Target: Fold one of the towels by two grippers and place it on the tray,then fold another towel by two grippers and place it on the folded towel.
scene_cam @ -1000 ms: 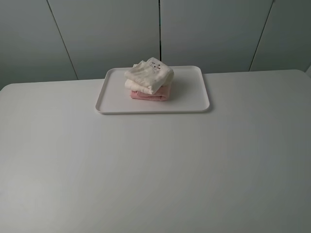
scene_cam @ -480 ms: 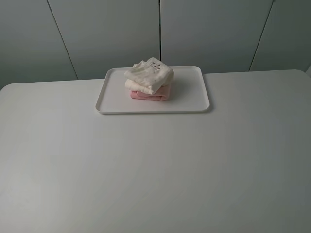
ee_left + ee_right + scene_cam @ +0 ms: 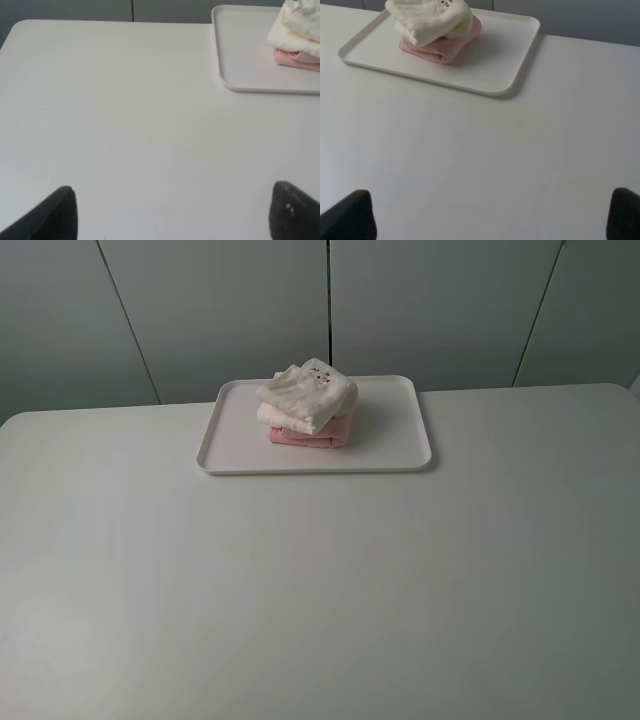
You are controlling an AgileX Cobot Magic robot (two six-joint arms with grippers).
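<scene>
From my station I see the flat white rectangular plastic tray [image 3: 230, 445] with rounded corners and a low rim sitting on the plain white desk [image 3: 320, 590], toward its far edge, just in front of the grey panelled wall [image 3: 430, 310]. I take the tray as my landmark. On it, somewhat toward its far long side and near the middle of its length, lies the folded pale pink terry towel [image 3: 305, 437]. The folded cream-white terry towel [image 3: 305, 400] rests directly on top of the pink one, touching it and covering most of it, so only a pink band shows along the near side. A small dark mark (a printed motif, too small for me to read) sits on the cream towel's upper face at the corner farthest from me.

In the high view neither arm reaches near the tray. The left end effector [image 3: 172, 212] shows only as two dark fingertips [image 3: 57, 215] in its wrist view, spread wide apart with bare desk between them; it grips nothing and hangs well short of the tray, off the tray's left short end. The right end effector [image 3: 492, 215] likewise shows two dark fingertips [image 3: 347, 217] set far apart, holding nothing, well back from the tray's near long side, toward its right corner.
</scene>
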